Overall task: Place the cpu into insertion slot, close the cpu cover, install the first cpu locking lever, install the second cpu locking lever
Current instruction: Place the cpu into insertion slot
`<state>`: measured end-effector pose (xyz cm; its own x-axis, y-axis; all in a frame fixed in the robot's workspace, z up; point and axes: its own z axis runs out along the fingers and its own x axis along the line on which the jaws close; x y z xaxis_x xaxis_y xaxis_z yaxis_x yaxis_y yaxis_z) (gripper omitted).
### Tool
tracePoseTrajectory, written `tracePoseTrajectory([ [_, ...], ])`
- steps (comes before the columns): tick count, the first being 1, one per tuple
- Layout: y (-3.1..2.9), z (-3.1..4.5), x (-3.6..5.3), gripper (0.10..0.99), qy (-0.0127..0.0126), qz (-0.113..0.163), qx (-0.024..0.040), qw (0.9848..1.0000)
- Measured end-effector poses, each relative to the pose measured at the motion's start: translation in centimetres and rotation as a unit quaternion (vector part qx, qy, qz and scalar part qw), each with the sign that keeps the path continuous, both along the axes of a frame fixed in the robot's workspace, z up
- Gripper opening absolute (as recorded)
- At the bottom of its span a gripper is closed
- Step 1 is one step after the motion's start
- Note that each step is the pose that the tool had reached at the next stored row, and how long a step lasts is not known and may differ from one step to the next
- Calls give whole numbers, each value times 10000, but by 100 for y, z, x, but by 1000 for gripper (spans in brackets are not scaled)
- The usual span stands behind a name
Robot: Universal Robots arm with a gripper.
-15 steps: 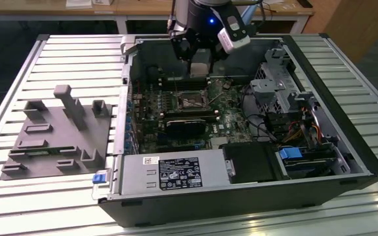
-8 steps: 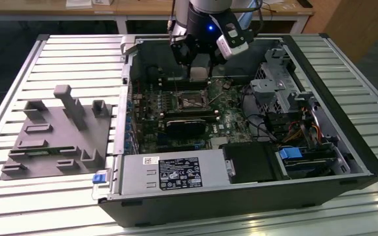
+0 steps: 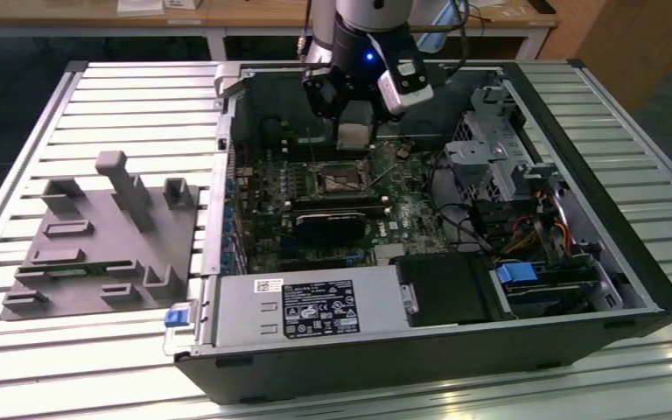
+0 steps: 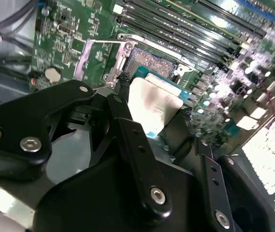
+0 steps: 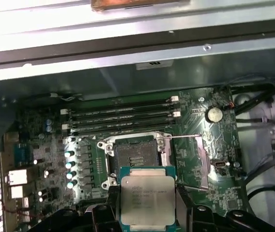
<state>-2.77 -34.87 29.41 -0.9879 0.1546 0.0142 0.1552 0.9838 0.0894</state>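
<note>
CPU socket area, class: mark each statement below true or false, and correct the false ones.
1. The gripper holds the cpu between its jaws. True.
2. The cpu is seated in the socket. False: the socket is empty, and the cpu is held clear of it in the jaws.
3. The cpu cover is shut over the socket. False: it is swung open beside the socket.
4. A grey fixture lies on the slatted table, at the exterior view's left of the computer case. True.
</note>
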Motion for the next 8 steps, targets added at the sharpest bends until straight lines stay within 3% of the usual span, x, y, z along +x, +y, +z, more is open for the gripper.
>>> tracePoseTrajectory([
  [4, 0, -32, 0, 537, 0, -364, 0, 9993],
  [8, 0, -63, 0, 537, 0, -726, 0, 9974],
])
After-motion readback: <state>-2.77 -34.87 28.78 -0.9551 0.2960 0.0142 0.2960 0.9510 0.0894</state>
